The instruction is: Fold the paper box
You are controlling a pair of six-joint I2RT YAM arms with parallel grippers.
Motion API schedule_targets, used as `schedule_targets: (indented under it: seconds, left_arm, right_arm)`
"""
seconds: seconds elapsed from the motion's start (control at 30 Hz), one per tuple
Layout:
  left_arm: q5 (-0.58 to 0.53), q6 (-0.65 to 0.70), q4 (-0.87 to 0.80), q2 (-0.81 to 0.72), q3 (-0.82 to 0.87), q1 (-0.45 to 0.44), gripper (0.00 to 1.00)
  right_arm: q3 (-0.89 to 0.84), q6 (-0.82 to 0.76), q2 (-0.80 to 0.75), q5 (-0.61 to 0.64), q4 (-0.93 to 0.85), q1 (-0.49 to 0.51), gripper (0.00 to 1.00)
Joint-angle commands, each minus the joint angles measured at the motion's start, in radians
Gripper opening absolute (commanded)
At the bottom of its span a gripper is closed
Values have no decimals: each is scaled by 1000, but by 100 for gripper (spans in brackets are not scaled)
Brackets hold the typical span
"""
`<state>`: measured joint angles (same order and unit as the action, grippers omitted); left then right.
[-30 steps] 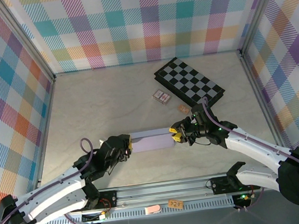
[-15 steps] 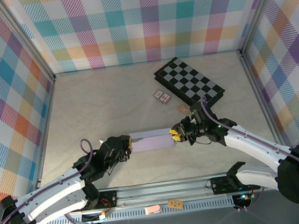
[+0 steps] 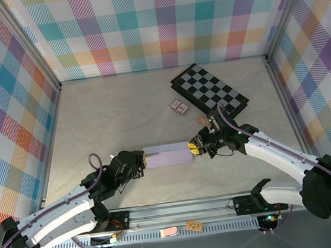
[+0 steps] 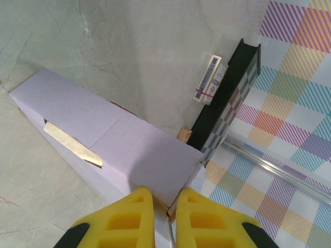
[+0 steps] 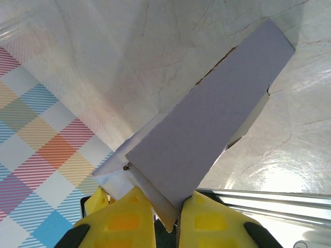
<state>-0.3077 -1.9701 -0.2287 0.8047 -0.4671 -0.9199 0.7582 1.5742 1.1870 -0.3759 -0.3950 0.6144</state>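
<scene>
The paper box (image 3: pixel 167 157) is a long, flat lavender box lying across the middle of the table between my two arms. My left gripper (image 3: pixel 144 159) is shut on its left end; in the left wrist view the yellow fingers (image 4: pixel 121 219) pinch a corner of the box (image 4: pixel 124 144), whose long side has a slot showing brown card. My right gripper (image 3: pixel 192 149) is shut on the right end. The right wrist view has the lavender panel (image 5: pixel 217 119) running away from the fingers (image 5: pixel 126 217), with a loose end flap caught between them.
A black-and-white checkerboard (image 3: pixel 208 90) lies at the back right. A small patterned card pack (image 3: pixel 178 107) sits just left of it, and a small brown piece (image 3: pixel 202 121) lies near the right gripper. Plaid walls enclose the table on three sides.
Both grippers have closed further onto the box ends. The right gripper has turned slightly in place. The box has stayed in place.
</scene>
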Motion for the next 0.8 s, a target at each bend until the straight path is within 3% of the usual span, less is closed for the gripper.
schedule_targets:
  seconds: [0.0, 0.2, 0.37, 0.43, 0.57, 0.77]
  left_arm:
    - [118, -204, -74, 57, 52, 0, 0]
    - [123, -127, 8, 113, 9, 3, 0]
    - [146, -84, -41, 134, -47, 1, 0]
    - [150, -81, -82, 138, -57, 0, 0]
    - [155, -77, -93, 155, -79, -8, 0]
    - [153, -82, -73, 180, -83, -19, 0]
  right_arm:
    - [-51, -51, 71, 69, -247, 10, 0]
    - [71, -173, 130, 68, -278, 9, 3]
    - [99, -137, 74, 80, -326, 10, 13]
    - [99, -92, 39, 89, -325, 11, 20]
    - [132, 33, -10, 138, -303, 52, 47]
    - [257, 224, 62, 207, -349, 170, 77]
